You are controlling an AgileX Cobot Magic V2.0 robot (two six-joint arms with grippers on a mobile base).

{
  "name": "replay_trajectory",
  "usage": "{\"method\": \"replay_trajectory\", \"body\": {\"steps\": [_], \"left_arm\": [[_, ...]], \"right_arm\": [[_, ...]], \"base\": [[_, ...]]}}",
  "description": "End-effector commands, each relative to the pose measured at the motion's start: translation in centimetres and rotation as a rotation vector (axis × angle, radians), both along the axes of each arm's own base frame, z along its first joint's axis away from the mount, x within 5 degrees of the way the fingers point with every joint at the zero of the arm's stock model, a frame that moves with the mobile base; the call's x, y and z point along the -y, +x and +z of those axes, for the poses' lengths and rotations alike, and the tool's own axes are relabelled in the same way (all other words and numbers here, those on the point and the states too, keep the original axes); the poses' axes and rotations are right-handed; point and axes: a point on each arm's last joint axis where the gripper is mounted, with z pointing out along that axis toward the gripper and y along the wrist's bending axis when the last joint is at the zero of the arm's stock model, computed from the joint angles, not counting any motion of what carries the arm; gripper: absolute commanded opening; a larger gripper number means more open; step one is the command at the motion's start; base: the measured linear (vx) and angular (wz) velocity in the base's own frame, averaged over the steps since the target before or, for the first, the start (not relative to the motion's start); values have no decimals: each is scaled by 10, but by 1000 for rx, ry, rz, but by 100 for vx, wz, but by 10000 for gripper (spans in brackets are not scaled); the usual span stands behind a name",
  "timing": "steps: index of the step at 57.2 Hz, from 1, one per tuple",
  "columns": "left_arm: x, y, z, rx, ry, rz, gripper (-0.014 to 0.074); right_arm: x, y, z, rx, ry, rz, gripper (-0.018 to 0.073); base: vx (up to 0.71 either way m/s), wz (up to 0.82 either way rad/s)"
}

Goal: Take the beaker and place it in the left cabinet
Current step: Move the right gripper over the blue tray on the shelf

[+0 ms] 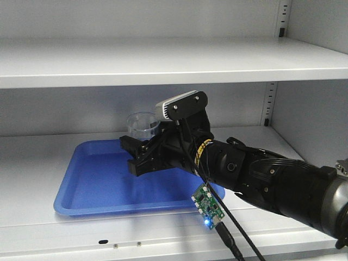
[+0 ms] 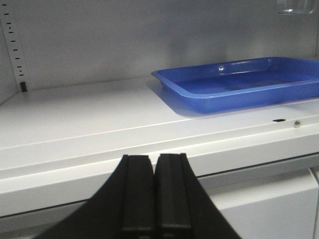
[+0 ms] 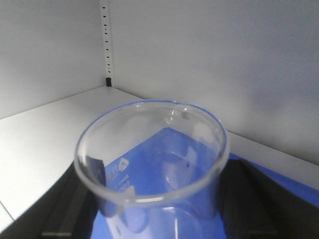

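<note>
The clear glass beaker [image 1: 142, 125] is upright between the black fingers of my right gripper [image 1: 142, 154], which is shut on it and holds it over the back of the blue tray [image 1: 103, 187] on the grey cabinet's [image 1: 163, 62] middle shelf. In the right wrist view the beaker's rim [image 3: 149, 149] fills the middle, with a finger [image 3: 65, 206] on each side and the tray below. Whether the beaker's base touches the tray is hidden. My left gripper [image 2: 154, 164] is shut and empty, low in front of the shelf edge, left of the tray [image 2: 239, 87].
The shelf above [image 1: 163, 70] hangs close over the right arm. Slotted uprights [image 1: 270, 103] stand at the back corners. A small green circuit board [image 1: 206, 209] with cables dangles under the right arm. The cabinet's side wall [image 1: 310, 114] is at the right.
</note>
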Motion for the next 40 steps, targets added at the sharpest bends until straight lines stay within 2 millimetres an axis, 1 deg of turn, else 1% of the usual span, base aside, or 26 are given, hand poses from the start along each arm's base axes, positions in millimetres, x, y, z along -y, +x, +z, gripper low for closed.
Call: {"method": "replay_trajectory", "body": {"steps": [1,40], "left_arm": [[0,-1,3,84,-22,0,1],[0,-1,3,84,-22,0,1]], "right_arm": [[5,-11,37,82,83,29,145],[5,-12,37,82,85,31,145]], "base": [[5,6],[1,1]]}}
